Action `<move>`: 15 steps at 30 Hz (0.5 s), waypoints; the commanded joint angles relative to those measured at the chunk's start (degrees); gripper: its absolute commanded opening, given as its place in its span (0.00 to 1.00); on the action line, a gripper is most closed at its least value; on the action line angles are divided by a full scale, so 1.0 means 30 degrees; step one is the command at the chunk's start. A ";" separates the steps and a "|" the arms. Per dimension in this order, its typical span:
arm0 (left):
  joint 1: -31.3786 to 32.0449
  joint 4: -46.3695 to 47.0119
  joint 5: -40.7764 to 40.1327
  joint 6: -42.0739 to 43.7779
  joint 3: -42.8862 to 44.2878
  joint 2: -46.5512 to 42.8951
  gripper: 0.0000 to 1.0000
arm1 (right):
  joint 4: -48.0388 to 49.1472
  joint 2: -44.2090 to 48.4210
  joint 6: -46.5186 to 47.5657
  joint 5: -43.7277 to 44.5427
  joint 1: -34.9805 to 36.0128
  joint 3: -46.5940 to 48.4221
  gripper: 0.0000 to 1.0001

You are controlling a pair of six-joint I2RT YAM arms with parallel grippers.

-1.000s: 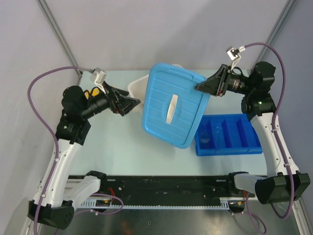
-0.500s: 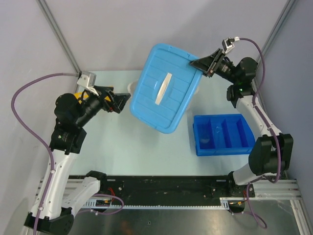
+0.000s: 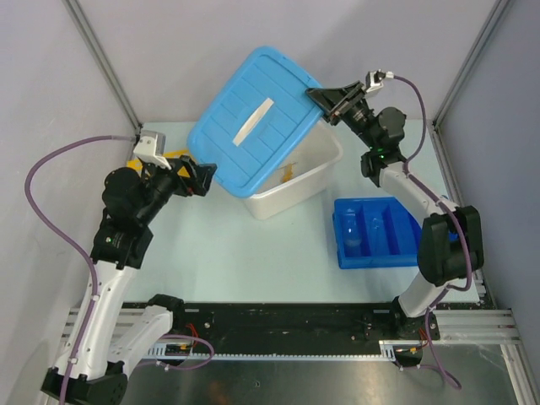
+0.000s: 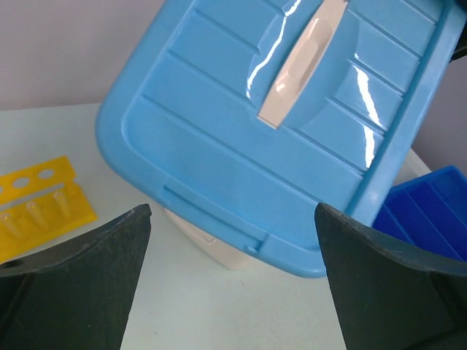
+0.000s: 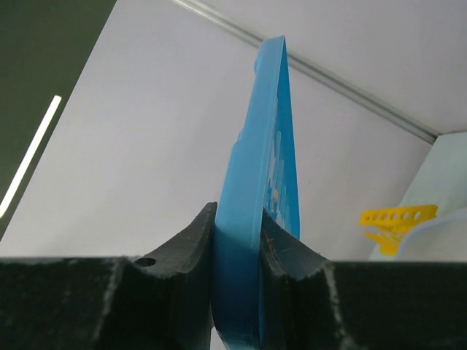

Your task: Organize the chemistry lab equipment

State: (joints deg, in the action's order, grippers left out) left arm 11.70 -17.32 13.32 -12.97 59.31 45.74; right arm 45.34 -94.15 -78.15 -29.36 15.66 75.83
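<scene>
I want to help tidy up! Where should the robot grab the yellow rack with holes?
Probably the yellow rack across its narrow width, coming down from above with the left gripper, whose open jaws are nearest. It is long and thin, so the short way should fit between them.

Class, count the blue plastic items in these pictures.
2. The lid, held tilted above the white tub by the right gripper; the divided tray, right of the tub. More could hide inside the tub.
</scene>
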 commanded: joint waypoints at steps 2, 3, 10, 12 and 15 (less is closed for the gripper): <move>-0.0147 0.0570 -0.1652 -0.0013 -0.0346 -0.0497 0.97 | 0.2620 -0.1158 -0.0725 0.3690 0.0742 -0.0180 0.00; -0.0135 0.0565 -0.1699 -0.0130 -0.0419 -0.0400 0.97 | 0.2733 -0.1353 -0.0653 0.4029 0.0837 -0.0233 0.00; -0.0151 0.0652 -0.1544 -0.0576 -0.0791 0.0367 0.96 | 0.2517 -0.2066 -0.0510 0.5033 0.0784 -0.1246 0.00; -0.0137 0.0648 -0.1578 -0.0548 -0.0831 0.0626 0.96 | 0.2243 -0.2160 -0.0483 0.5010 0.0580 -0.1560 0.00; -0.0135 0.0654 -0.1534 -0.0577 -0.0857 0.1061 0.95 | 0.1916 -0.2363 -0.0668 0.4742 0.0233 -0.1992 0.00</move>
State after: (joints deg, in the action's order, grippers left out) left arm 11.70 -17.32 9.54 -13.96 56.93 47.88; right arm 47.75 -100.88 -78.94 -17.10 17.72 70.48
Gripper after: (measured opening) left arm 0.960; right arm 0.272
